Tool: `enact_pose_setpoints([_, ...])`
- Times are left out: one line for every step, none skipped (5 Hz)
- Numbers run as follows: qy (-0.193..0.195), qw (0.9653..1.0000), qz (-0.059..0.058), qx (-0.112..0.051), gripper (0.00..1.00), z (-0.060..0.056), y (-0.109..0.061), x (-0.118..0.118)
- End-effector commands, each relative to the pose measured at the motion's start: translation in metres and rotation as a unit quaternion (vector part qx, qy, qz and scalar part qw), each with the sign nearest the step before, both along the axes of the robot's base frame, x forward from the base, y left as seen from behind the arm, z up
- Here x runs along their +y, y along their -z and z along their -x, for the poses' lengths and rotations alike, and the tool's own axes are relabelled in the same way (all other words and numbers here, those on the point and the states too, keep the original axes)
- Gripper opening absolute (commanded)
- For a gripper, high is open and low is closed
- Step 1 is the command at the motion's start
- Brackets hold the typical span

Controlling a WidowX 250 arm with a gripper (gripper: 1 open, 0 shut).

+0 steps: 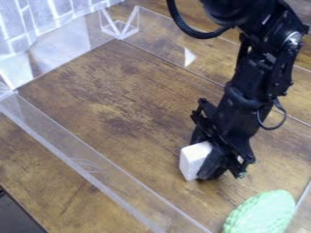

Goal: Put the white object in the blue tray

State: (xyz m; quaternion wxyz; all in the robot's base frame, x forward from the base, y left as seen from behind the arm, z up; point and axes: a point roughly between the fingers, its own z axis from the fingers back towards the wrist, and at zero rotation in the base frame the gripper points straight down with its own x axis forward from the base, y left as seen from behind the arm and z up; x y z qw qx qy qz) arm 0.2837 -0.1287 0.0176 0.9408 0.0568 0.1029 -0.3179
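Far left: grey tiled wall (27,23) in the top corner, blurry. A clear plastic barrier (73,155) runs diagonally along the near-left edge of the wooden table (115,100), with another clear panel edge going across the top toward the right. Tabletop is dark brown wood grain, worn-looking.

Centre-right: the white object (195,161), a small plain block, sits on the table, tilted, one corner pointing up-left. Black gripper (209,157) is down on it from above, pointing steeply downward; jaws closed in on the block, clamped on its sides. Left face of the block is exposed, right side hidden behind the black fingers (225,162). Block bottom looks to be at the table surface; can't tell if it's lifted off at all.

Above that: black robot arm (261,73) rises up and to the right, cables looped at the top, going out of frame.

Bottom right: bumpy light-green oval object (259,213) lies on the table, partly cut by the frame edge, near the gripper but not touching it or the block.

Blue tray not visible in this view.
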Motion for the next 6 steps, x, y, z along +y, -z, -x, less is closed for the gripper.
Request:
enact_pose_setpoints([0.014,0.9998,0.009,-0.010,1.00,0.0007,-0.0101,-0.0089])
enact_pose_setpoints([0.023,0.9996,0.012,-0.009,0.00,0.0028,-0.0111,-0.0135])
enact_pose_setpoints([0.024,0.9996,0.015,-0.009,0.00,0.0040,-0.0120,-0.0146])
enact_pose_setpoints([0.020,0.9995,0.021,-0.008,1.00,0.0056,-0.0129,-0.0161])
enact_pose_setpoints([0.015,0.9996,0.023,-0.006,0.00,0.0066,-0.0141,-0.0150])
enact_pose_setpoints([0.008,0.9997,0.022,-0.004,1.00,0.0064,-0.0149,-0.0124])
